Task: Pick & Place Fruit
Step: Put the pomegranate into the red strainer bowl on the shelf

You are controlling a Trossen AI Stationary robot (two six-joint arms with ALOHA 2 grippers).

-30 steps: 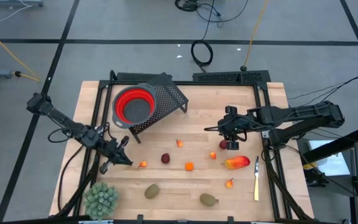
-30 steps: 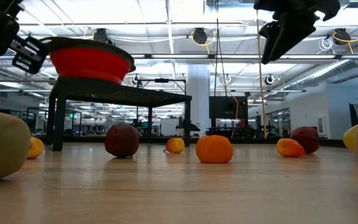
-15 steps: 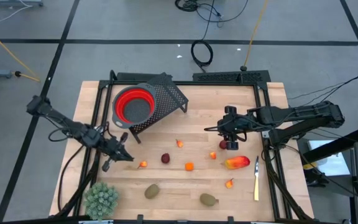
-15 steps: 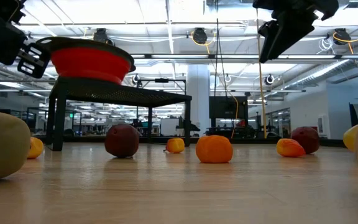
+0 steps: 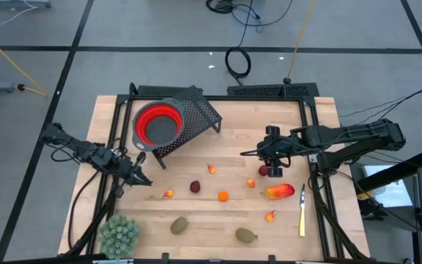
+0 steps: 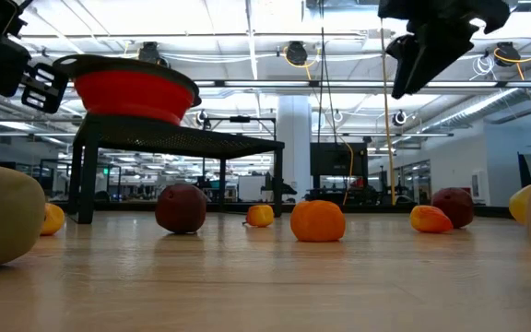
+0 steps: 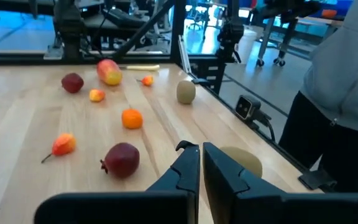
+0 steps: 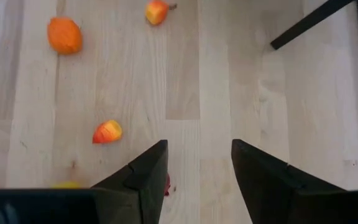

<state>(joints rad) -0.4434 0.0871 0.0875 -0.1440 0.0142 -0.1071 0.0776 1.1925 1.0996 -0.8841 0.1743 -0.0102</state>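
Since the earlier frame, the left tool (image 5: 139,178) has been drawn back from the small orange piece (image 5: 168,193) toward 9 o'clock, its fingers pressed together on nothing. The right tool (image 5: 273,171) is held with fingers parted above the table just beyond a dark red ball (image 5: 263,170), at 3 o'clock on the surface (image 5: 196,139). The fruit is scattered across the surface's near half; the red bowl (image 5: 157,123) on its rack at 11 o'clock appears empty. A descent slightly off centre could nudge the ball, and it would probably roll away.
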